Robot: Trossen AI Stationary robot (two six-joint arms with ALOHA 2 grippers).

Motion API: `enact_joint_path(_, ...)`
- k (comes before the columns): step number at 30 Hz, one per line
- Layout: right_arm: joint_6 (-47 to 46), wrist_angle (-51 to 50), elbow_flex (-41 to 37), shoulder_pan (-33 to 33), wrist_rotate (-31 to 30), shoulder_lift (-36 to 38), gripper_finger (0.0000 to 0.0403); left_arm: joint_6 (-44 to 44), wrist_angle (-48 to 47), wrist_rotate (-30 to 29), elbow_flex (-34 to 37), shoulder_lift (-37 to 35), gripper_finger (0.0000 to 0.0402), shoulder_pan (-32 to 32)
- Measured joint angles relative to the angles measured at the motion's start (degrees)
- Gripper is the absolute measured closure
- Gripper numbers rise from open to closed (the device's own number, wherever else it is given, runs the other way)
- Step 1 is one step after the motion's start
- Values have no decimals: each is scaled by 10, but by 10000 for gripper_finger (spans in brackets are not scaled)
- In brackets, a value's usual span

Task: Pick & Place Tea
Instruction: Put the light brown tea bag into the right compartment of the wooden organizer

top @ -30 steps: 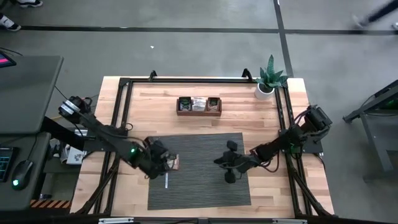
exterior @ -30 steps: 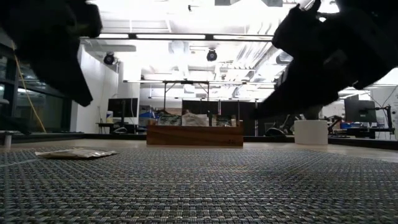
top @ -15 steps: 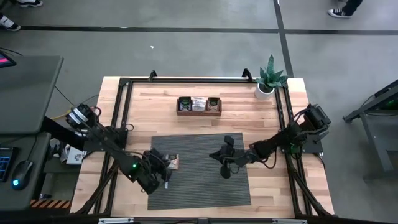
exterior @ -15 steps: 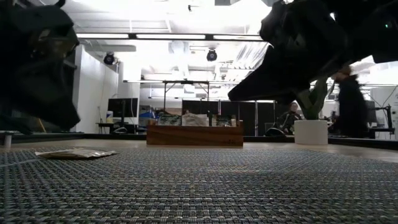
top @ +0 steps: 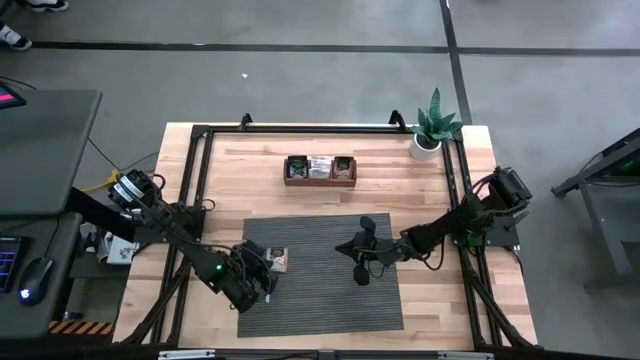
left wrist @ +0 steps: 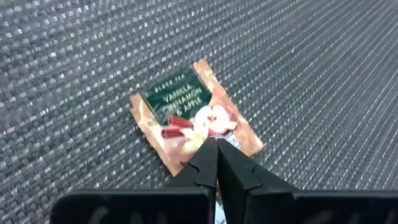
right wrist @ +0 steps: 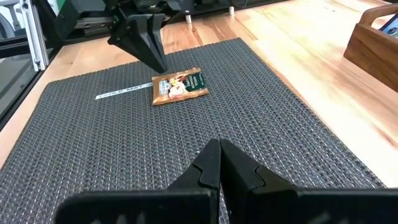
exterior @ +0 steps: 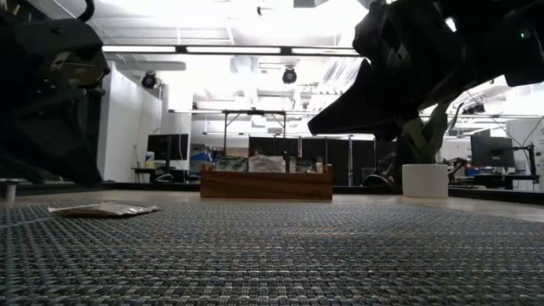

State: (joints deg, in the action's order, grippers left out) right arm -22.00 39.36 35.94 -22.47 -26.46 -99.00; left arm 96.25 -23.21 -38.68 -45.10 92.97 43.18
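One tea sachet (left wrist: 196,118) lies flat on the dark woven mat (top: 320,300), near its left edge, with the left gripper (left wrist: 216,152) poised just above it, fingers pressed together and holding nothing. The right gripper (right wrist: 219,163) hangs over the middle of the mat, its fingers likewise together and empty. At the back of the table the wooden box (top: 319,181) already holds sachets in its three compartments; their number cannot be counted from here. Judging by this, the work is well along, with a single sachet left on the mat to lift and place. A thin white strip (right wrist: 123,92) lies just beside it; one potted plant (top: 435,124) stands at the far corner
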Motion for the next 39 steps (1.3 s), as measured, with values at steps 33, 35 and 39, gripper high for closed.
enact_joint_path(33, 5, 33, 10, 8, 44, 0, 402, 17, 67, 12, -15, 101, 401, 0)
enact_joint_path(35, 14, 22, 30, 18, 73, 0, 402, 17, 67, 12, -15, 107, 401, 0)
enact_joint_path(39, 27, -92, 103, 48, 152, 0, 402, 17, 67, 7, -16, 114, 401, 0)
